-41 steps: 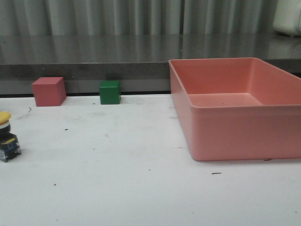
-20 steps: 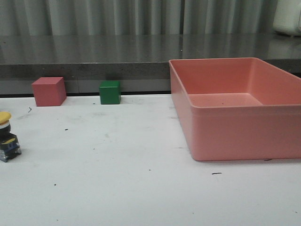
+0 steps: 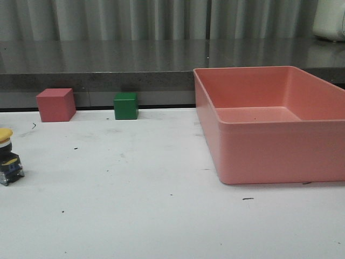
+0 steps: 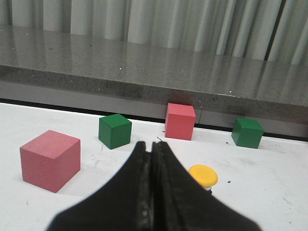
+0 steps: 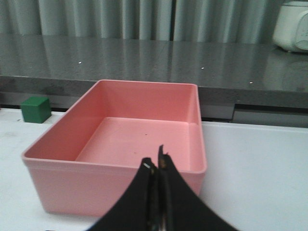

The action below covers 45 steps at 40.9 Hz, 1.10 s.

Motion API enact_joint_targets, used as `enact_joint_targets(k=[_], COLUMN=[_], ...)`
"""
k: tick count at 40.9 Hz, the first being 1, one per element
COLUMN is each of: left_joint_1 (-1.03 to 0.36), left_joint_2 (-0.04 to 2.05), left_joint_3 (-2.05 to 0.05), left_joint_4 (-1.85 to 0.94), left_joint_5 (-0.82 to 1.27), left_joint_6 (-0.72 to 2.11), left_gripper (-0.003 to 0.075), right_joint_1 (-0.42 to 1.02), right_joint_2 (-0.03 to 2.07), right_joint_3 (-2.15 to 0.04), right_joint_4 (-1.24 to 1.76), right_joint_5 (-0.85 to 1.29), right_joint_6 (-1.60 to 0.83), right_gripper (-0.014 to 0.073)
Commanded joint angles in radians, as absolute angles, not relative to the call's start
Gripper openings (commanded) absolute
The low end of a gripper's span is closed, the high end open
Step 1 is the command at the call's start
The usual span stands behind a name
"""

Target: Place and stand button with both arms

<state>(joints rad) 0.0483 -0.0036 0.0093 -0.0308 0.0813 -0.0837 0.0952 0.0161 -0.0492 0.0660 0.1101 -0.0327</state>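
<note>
The button (image 3: 7, 156) stands upright at the table's far left edge in the front view, yellow cap on top of its black base. In the left wrist view its yellow cap (image 4: 202, 175) shows just beyond and beside my left gripper (image 4: 151, 144), whose fingers are pressed together with nothing between them. My right gripper (image 5: 156, 161) is also shut and empty, hanging in front of the near wall of the pink bin (image 5: 113, 180). Neither arm appears in the front view.
A red cube (image 3: 55, 104) and a green cube (image 3: 125, 106) sit at the back of the white table by the dark ledge. The large pink bin (image 3: 280, 154) fills the right side. The left wrist view shows further cubes: one red (image 4: 180, 121), one green (image 4: 247, 133).
</note>
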Motion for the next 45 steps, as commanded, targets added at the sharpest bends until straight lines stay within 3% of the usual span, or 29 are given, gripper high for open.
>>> enact_joint_targets(k=[1, 45], left_joint_1=[0.051, 0.051], left_joint_2=[-0.026, -0.026], left_joint_3=[0.023, 0.023], left_joint_4=[-0.033, -0.033], left_joint_5=[0.0, 0.0], left_joint_6=[-0.095, -0.095], left_gripper=[-0.002, -0.002], right_joint_1=[0.052, 0.015], right_joint_2=[-0.016, -0.029], right_joint_3=[-0.02, 0.024], right_joint_4=[0.074, 0.074], right_joint_5=[-0.04, -0.081], right_joint_6=[-0.043, -0.043], right_gripper=[-0.0068, -0.0068])
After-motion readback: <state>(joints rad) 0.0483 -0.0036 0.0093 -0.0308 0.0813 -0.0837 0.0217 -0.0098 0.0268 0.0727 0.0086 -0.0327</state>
